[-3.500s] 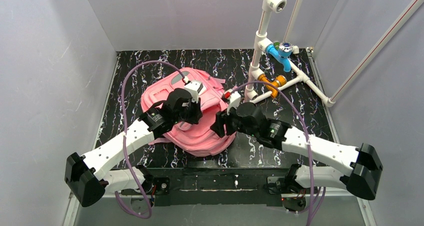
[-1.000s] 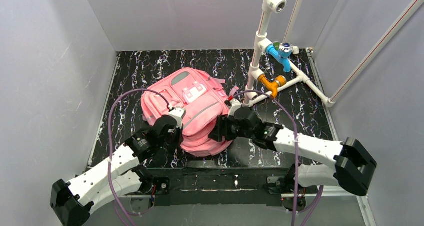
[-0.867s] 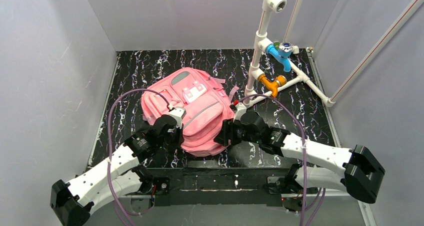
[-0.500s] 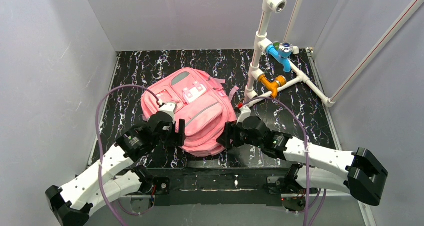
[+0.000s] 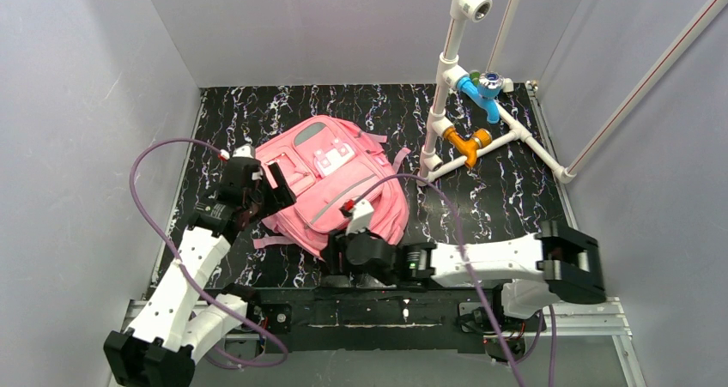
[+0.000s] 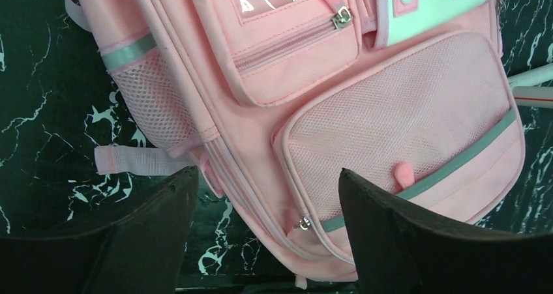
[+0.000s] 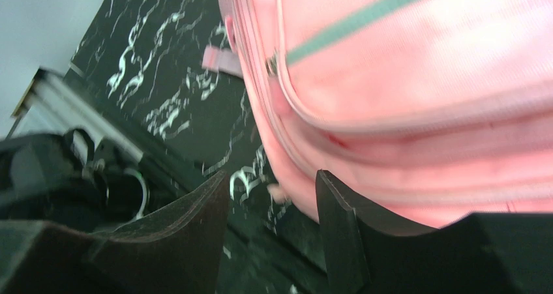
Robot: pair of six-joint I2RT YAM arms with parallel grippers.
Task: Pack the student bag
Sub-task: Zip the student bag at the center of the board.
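**A:** Where does the student bag [image 5: 330,181] lie, and which way does it run?

**B:** It lies flat on the black marbled desk [image 5: 481,198], front face up, on the left arm's side of the white pipe stand [image 5: 446,104]. Its long axis runs on a slant. The top end points to the back wall and away from the pipe stand, and the bottom end points to the arm bases. A pink strap [image 5: 399,158] at its upper corner trails toward the foot of the pipe stand.

**A:** How does it look?

**B:** It is pink all over and soft. A pale patch [image 6: 437,0] sits above a mesh front pocket [image 6: 398,111], which is crossed by a grey-green reflective strip [image 6: 456,157]. A zipped pocket with a metal pull [image 6: 341,17] lies alongside, and a mesh side pocket [image 6: 153,95] sits on the flank.

**A:** And the end effectors?

**B:** The left end effector [image 5: 273,188] hovers over the bag's flank, on the side away from the pipe stand. Its jaws are spread wide and hold nothing. The right end effector [image 5: 333,265] sits at the bag's bottom edge, the end farthest from the pipe stand's top. Its jaws are parted, with the hem at the gap. That wrist view is blurred and shows no clamp on the fabric.
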